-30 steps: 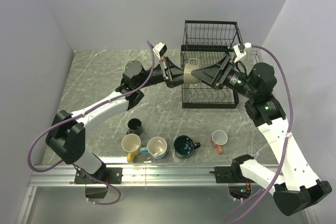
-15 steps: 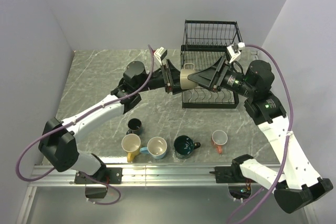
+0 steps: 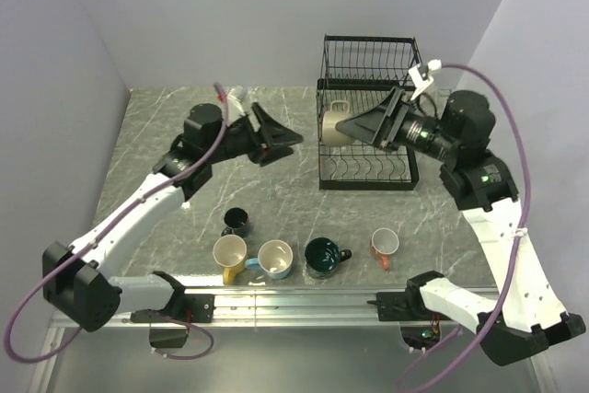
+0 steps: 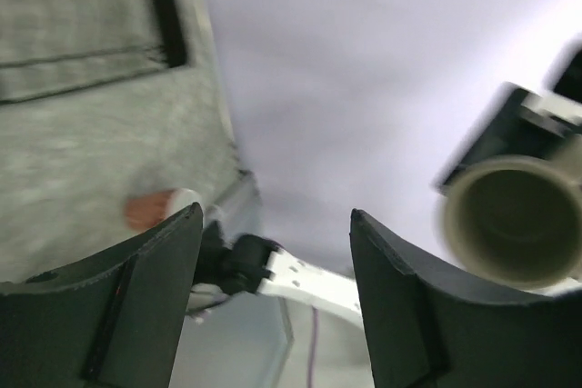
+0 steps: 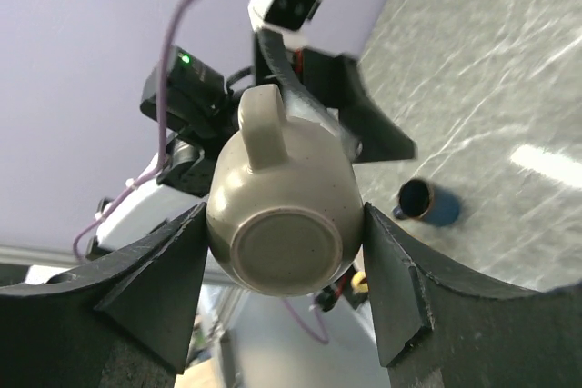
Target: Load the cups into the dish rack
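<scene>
The olive-grey cup (image 3: 331, 125) hangs on its side in front of the black wire dish rack (image 3: 368, 40), high above the table. My right gripper (image 3: 342, 126) is shut on this cup; in the right wrist view the cup (image 5: 282, 211) sits base-first between both fingers, handle up. Well left of the cup, my left gripper (image 3: 283, 146) stands open and empty, and its wrist view shows the gripper (image 4: 275, 215) with the cup's mouth (image 4: 509, 220) off to the right. On the table near the front stand the navy cup (image 3: 236, 221), yellow cup (image 3: 230, 253), light blue cup (image 3: 275, 260), teal cup (image 3: 323, 256) and orange-pink cup (image 3: 384, 244).
The rack stands at the back right against the wall. Purple cables loop from both arms. A metal rail (image 3: 294, 303) runs along the near edge, just in front of the row of cups. Grey walls close in the left and right sides.
My left gripper opened, let go of the olive-grey cup and drew back to the left. The right gripper kept the cup and shifted slightly right toward the rack.
</scene>
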You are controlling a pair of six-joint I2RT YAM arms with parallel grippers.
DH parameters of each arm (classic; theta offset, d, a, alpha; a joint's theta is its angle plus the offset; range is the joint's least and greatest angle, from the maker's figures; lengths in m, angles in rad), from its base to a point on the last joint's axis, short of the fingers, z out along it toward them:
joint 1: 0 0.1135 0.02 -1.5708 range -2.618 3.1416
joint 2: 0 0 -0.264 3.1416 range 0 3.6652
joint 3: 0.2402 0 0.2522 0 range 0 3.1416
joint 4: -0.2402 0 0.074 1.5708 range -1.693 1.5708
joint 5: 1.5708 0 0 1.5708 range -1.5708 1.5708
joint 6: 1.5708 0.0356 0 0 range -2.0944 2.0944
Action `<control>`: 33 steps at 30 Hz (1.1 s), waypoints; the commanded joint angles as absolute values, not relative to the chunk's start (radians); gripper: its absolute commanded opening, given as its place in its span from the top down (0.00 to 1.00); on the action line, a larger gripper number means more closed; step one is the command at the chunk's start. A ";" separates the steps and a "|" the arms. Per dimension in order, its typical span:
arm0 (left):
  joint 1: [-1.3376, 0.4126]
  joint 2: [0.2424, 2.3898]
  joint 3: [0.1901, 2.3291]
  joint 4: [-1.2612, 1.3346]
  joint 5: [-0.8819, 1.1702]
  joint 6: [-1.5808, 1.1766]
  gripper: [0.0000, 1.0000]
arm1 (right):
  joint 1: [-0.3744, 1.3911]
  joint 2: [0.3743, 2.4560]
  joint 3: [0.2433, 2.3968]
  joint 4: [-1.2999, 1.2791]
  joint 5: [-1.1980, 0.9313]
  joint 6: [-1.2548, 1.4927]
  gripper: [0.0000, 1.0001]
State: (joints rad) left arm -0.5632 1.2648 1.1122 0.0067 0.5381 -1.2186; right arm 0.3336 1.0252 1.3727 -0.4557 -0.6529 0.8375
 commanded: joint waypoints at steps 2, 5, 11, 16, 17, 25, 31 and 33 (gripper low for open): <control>-0.486 1.183 1.121 -0.308 0.405 -1.067 0.29 | 0.261 1.069 1.564 -0.549 -0.602 0.710 1.00; -0.473 1.170 1.175 -0.468 0.336 -0.970 0.29 | 0.198 1.191 1.728 -0.690 -0.496 0.640 1.00; -0.471 1.146 1.233 -0.641 0.258 -0.838 0.29 | 0.172 1.480 2.210 -0.997 -0.151 0.476 1.00; -0.466 1.115 1.203 -0.663 0.290 -0.775 0.30 | 0.135 1.785 2.553 -1.095 0.099 0.451 1.00; -0.468 1.112 1.192 -0.666 0.298 -0.770 0.30 | 0.120 1.828 2.562 -1.086 0.116 0.463 1.00; -0.468 1.109 1.054 -0.621 0.339 -0.776 0.31 | 0.057 1.997 2.592 -0.913 0.161 0.460 1.00; -0.466 1.259 1.112 -0.611 0.302 -0.796 0.32 | 0.046 2.091 2.556 -0.798 0.141 0.422 1.00; -0.466 1.325 1.146 -0.615 0.311 -0.802 0.33 | 0.041 2.131 2.553 -0.769 0.149 0.408 1.00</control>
